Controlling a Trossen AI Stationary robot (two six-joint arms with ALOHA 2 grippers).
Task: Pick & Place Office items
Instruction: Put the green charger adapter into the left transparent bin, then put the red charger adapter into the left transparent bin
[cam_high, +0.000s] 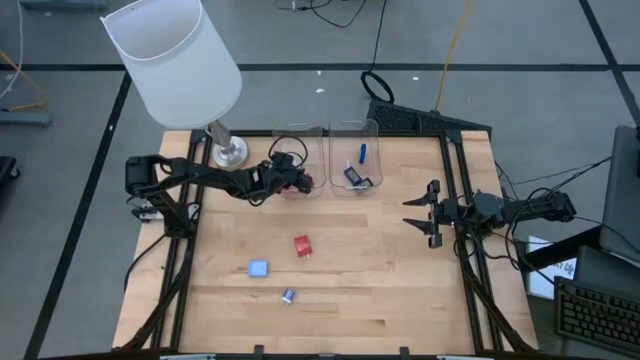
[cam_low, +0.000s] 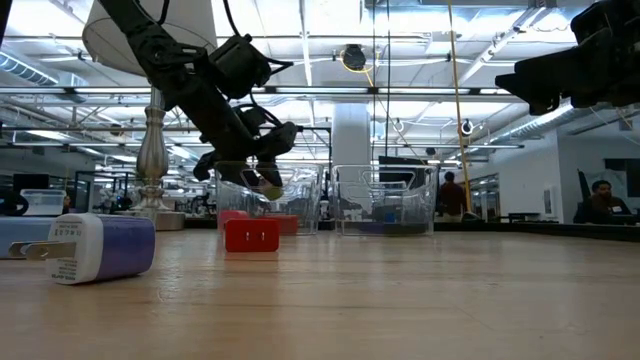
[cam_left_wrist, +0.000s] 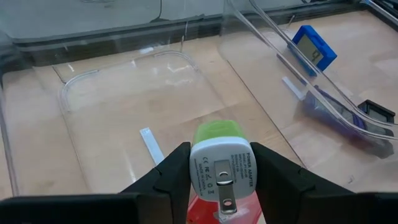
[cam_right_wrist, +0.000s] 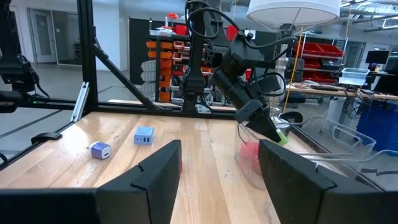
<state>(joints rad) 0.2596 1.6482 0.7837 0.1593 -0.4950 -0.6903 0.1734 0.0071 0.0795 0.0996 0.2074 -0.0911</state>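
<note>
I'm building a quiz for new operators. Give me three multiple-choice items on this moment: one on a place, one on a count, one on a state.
1. Where is the left hand?
A) over the left clear bin
B) by the table's front edge
C) over the lamp

2. Pieces lying loose on the open table?
A) one
B) three
C) six

3. The right hand is:
A) shut on a piece
B) open, empty
C) out of view

Key: A, the high view places it at that bin; B, red, light blue, dark blue; B, fingers spread, nothing between.

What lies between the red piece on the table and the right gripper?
Only bare table, per the high view, between the red piece and the open right gripper.
</note>
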